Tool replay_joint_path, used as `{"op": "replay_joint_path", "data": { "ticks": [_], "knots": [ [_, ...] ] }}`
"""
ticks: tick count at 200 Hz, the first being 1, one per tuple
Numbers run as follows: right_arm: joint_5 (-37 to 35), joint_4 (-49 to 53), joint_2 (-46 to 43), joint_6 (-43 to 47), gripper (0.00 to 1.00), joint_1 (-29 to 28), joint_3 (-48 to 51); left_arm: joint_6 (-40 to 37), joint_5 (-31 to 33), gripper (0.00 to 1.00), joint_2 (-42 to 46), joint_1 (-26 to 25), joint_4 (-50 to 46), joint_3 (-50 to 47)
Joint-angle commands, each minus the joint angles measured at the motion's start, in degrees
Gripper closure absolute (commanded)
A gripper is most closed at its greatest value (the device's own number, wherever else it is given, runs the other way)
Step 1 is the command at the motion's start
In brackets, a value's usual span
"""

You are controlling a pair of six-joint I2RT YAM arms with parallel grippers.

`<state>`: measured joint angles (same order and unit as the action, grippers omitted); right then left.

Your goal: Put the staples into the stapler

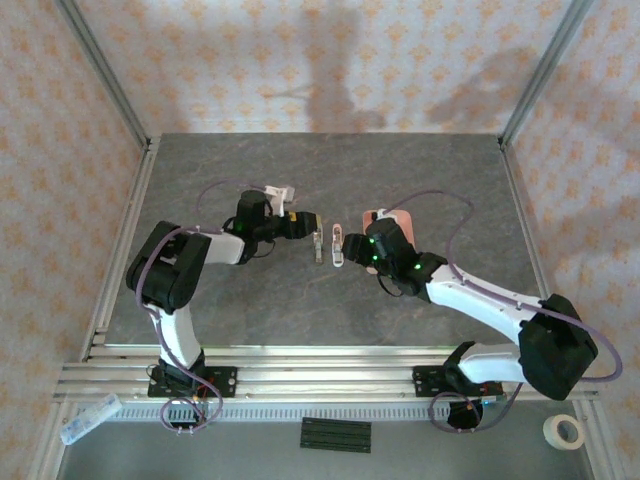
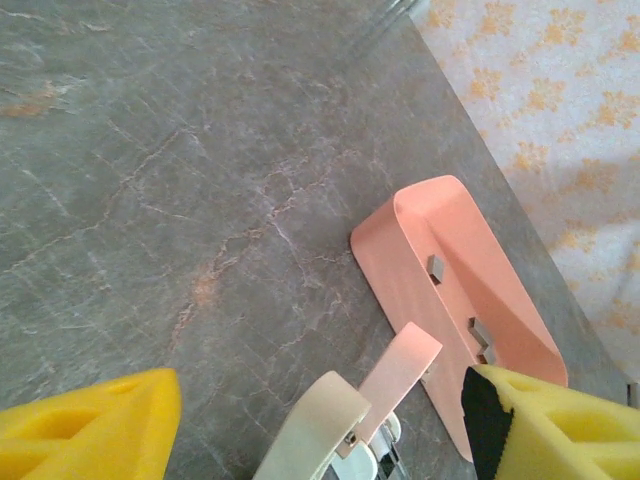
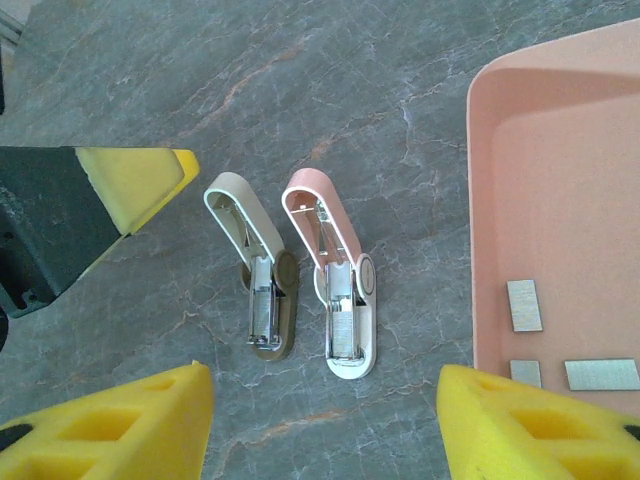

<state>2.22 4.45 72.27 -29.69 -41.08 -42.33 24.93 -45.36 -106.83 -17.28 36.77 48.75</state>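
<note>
Grey marble-patterned worktop (image 1: 250, 300), enclosed by cream wallpaper with orange floral print (image 1: 60, 130). Salmon-pink rectangular plastic tray (image 3: 570, 170) flat on worktop. Beige-and-olive mini stapler (image 3: 262, 270) lying open, lid raised, apart from tray. White tape roll (image 1: 568, 431) and black ridged strip (image 1: 336, 435) beyond near edge.

I see the stapler (image 3: 337, 285) lying flat on the desk (image 3: 400, 100). It is small and oblong, with a pale pink lid over a white base. The lid is swung open and tilted up, so the metal magazine channel is bare. It sits between a beige stapler (image 3: 265, 290) and the pink tray (image 3: 540, 180), touching neither. The staples (image 3: 524, 305) are three tiny grey metal blocks lying flat on the tray floor, two close together and one slightly apart.
</note>
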Motion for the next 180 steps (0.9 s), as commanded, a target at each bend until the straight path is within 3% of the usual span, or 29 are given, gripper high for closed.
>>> {"op": "replay_joint_path", "data": {
  "ticks": [1,29,66,136,180],
  "knots": [
    [0.6,-1.2,0.6,1.1,0.39,0.3,-0.5,-5.3,-3.0,0.25,-0.2,-1.0,-4.1,3.2],
    [1.2,-1.5,0.9,1.0,0.39,0.3,-0.6,-13.4,-0.7,0.25,-0.2,-2.8,-15.1,7.2],
    [1.4,-0.3,2.0,1.5,0.39,0.3,-1.6,-17.9,0.2,0.25,-2.1,-3.4,-20.3,11.4],
    [2.3,0.9,2.1,2.0,0.4,0.3,-2.4,-29.3,-4.3,0.26,-7.6,-3.9,-33.3,20.9],
    [2.0,1.6,1.6,2.0,0.4,0.3,-2.4,-31.7,-8.8,0.26,-8.1,-4.0,-34.0,22.5]
  ]
}}
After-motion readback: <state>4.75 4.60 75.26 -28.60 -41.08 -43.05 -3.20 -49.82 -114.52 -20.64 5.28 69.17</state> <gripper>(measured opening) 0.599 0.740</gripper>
